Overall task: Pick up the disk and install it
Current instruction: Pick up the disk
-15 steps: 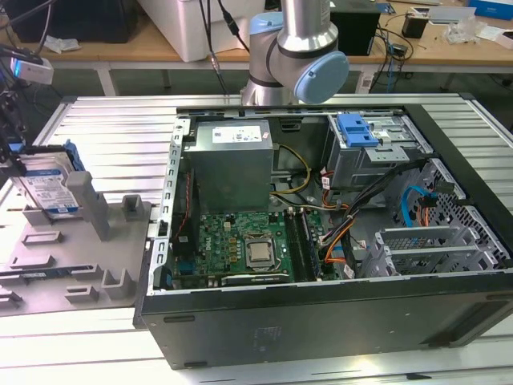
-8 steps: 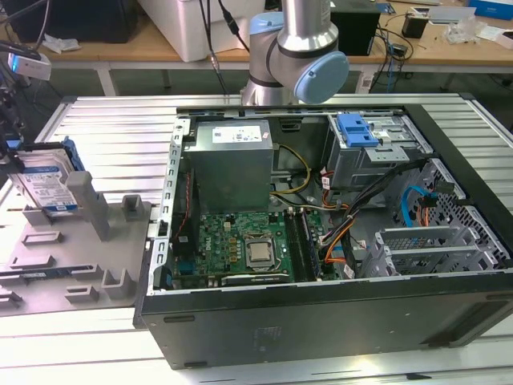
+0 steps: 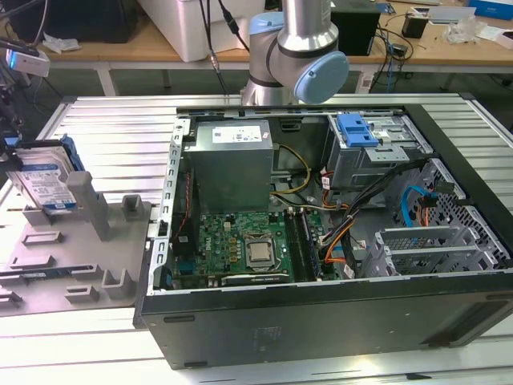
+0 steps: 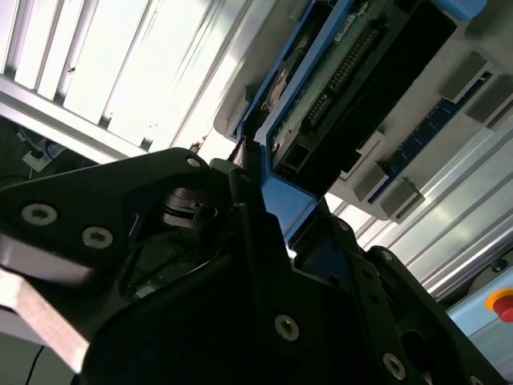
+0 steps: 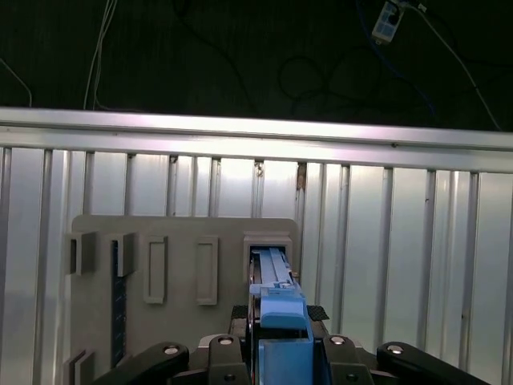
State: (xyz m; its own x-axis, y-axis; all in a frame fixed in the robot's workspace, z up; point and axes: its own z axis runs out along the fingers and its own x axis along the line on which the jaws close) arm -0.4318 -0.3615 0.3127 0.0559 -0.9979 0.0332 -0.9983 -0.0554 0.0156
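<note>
First wrist view: pincer (image 5: 280, 314) letting go of disk (image 5: 271, 269)

Disk (image 3: 44, 183) upright in holder (image 3: 60, 265) beside case (image 3: 321, 325)

- Where does your disk sit?
- You find the disk (image 3: 42, 178) at the exterior view's left, standing on edge and leaning, its lower edge in a grey holder (image 3: 80, 250).
- And its look?
- Silver metal, with a white-and-blue label and blue side rails. In the second wrist view, the disk (image 4: 345, 72) shows you its green circuit board. In the first wrist view, the disk (image 5: 276, 301) is edge-on.
</note>
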